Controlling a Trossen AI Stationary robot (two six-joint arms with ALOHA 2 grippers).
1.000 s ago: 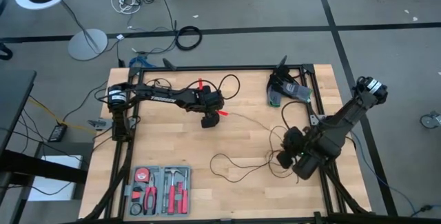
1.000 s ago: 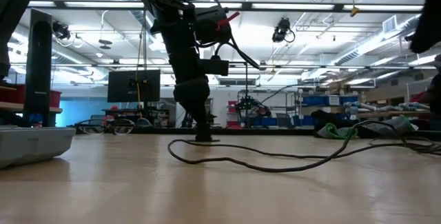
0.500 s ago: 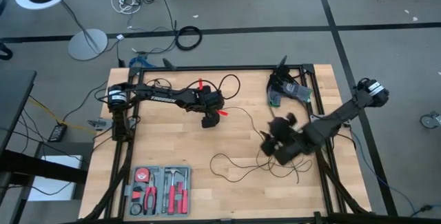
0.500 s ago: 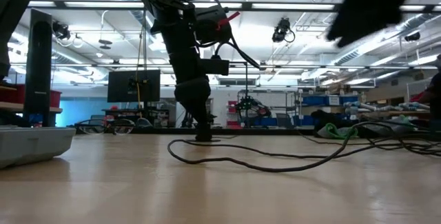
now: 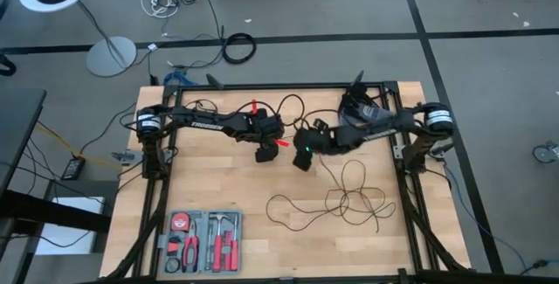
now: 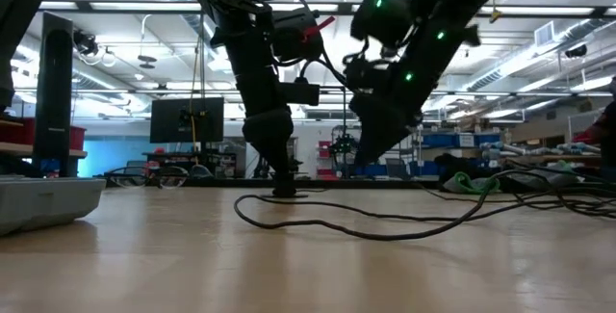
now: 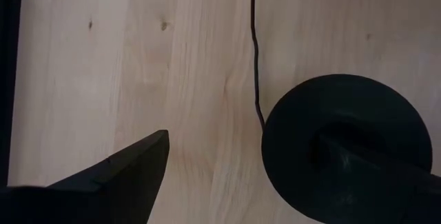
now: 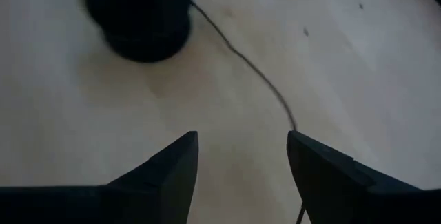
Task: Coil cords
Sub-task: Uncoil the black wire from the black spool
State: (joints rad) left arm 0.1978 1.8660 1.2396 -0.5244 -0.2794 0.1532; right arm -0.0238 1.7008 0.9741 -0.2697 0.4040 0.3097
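Loops of the very thin black cord (image 5: 349, 198) lay slack on the pale wooden table (image 5: 210, 188), its round black puck (image 7: 342, 141) pinned beneath the spread-fingered left gripper (image 5: 263, 154), just beside the empty, parted right gripper (image 5: 302, 159).

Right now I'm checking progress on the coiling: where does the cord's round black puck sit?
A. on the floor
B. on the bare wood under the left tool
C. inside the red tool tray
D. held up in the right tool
B: the puck lies on the table by the left tool.
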